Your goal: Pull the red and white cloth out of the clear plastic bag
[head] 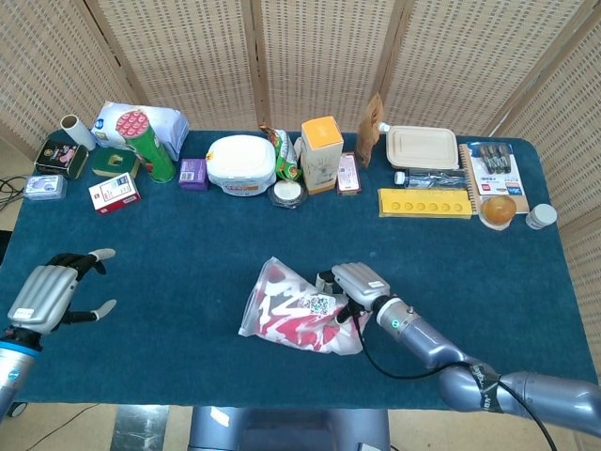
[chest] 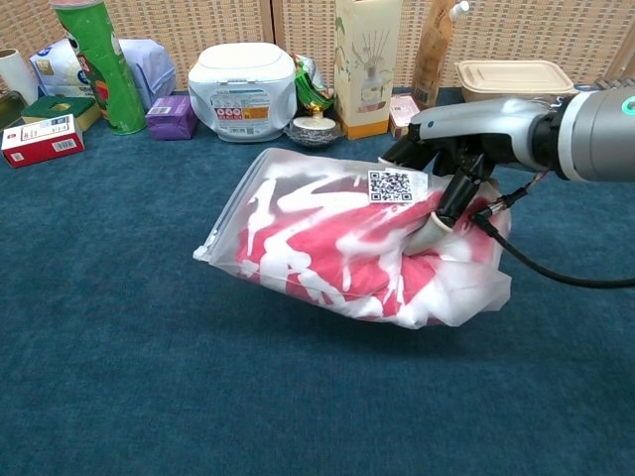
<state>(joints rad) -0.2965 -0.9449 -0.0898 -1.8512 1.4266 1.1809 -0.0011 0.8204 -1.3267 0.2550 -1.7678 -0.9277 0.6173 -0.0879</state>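
While bag plastic (chest: 298, 213) blurs the cloth (chest: 337, 263), right robot hand (chest: 451, 149) grips it.

Right arm enters from lower right, grey forearm angled up-left toward centre, black cable looping along wrist. Right hand (head: 355, 284) palm-down, fingers (chest: 458, 194) curled downward, pinching top of clear plastic bag (chest: 298, 213) beside QR label, bag end raised. Left hand (head: 45, 295) at far left edge, back facing up, holds nothing, fingers (head: 94, 255) spread and pointing right, thumb apart below. Left forearm barely visible at bottom-left corner.
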